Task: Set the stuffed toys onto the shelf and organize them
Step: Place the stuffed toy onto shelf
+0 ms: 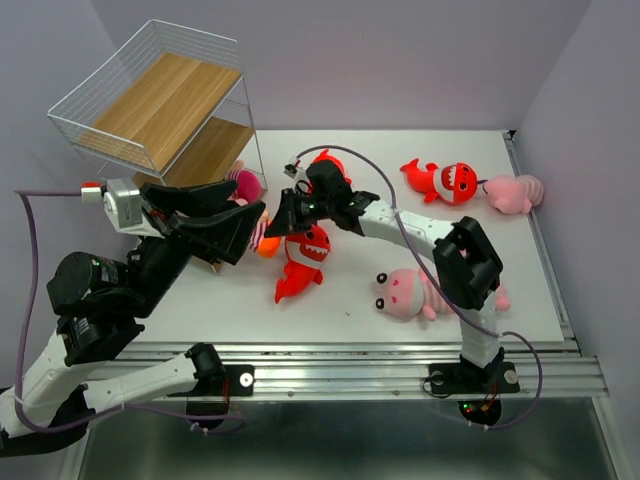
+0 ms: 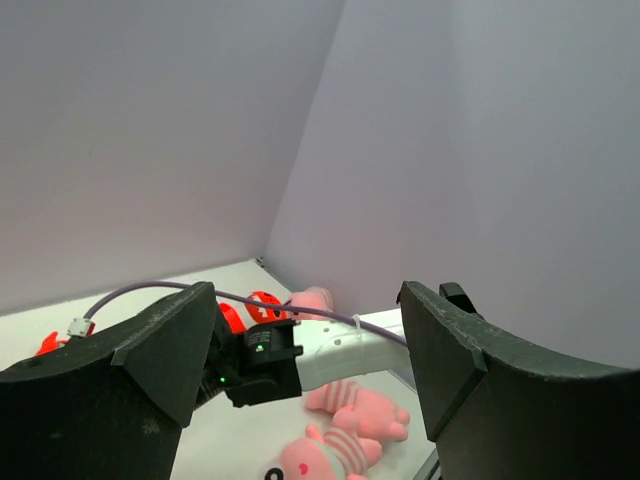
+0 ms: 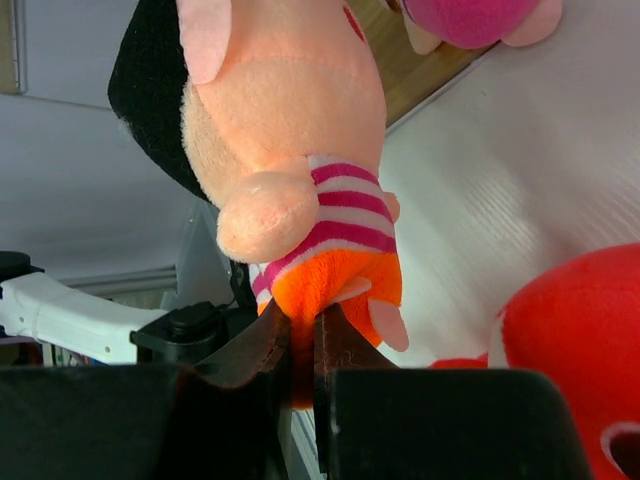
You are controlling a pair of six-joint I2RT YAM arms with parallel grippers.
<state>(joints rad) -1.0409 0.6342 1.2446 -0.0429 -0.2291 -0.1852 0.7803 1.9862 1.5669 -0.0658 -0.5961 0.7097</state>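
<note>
Doll (image 3: 290, 130) is pinched by its orange bottom in my right gripper (image 3: 300, 335), held near the low front of the shelf (image 1: 160, 95), left gripper (image 2: 305, 300) spread wide n empty beside it, so imo mid-carry, next gotta clear the wire lip w/o snagging.

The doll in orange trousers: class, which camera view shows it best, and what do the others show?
The right wrist view: the doll fills it, with dark hair, striped top and orange trousers pinched in the right gripper. The top view shows only an orange and striped sliver. The left wrist view shows none of it.
</note>
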